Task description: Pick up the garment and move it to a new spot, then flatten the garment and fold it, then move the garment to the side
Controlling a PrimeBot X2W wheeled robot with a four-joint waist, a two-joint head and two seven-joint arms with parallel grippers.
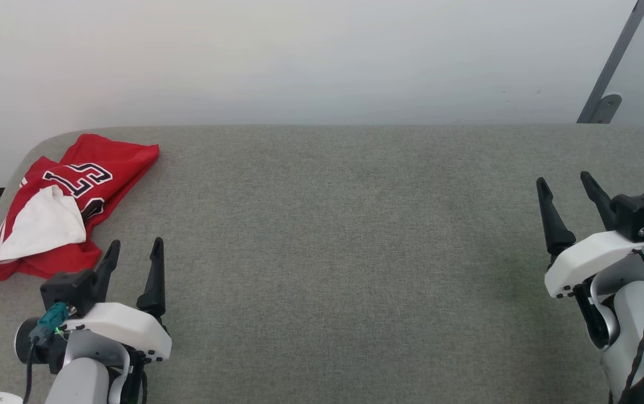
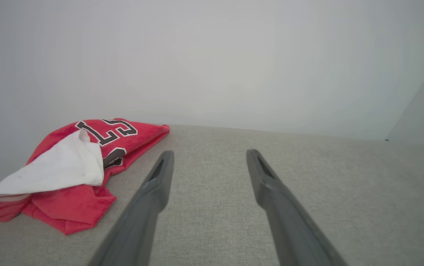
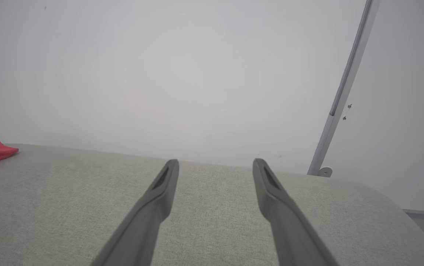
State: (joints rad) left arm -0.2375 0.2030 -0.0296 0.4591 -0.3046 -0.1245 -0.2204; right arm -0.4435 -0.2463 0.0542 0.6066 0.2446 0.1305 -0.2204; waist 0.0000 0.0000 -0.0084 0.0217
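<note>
The jersey (image 1: 69, 207) lies crumpled at the table's (image 1: 327, 252) far left corner; left gripper (image 1: 136, 247) and right gripper (image 1: 566, 185) both gape wide, holding nothing.

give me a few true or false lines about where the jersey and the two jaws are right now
The red sports jersey with white lining lies at the grey fabric surface's far left corner. True.
The left jaws are shut on the jersey. False: they stand open beside it, holding nothing.
The right jaws stand open over bare fabric. True.
The jersey is folded flat. False: it lies crumpled, lining turned out.
</note>
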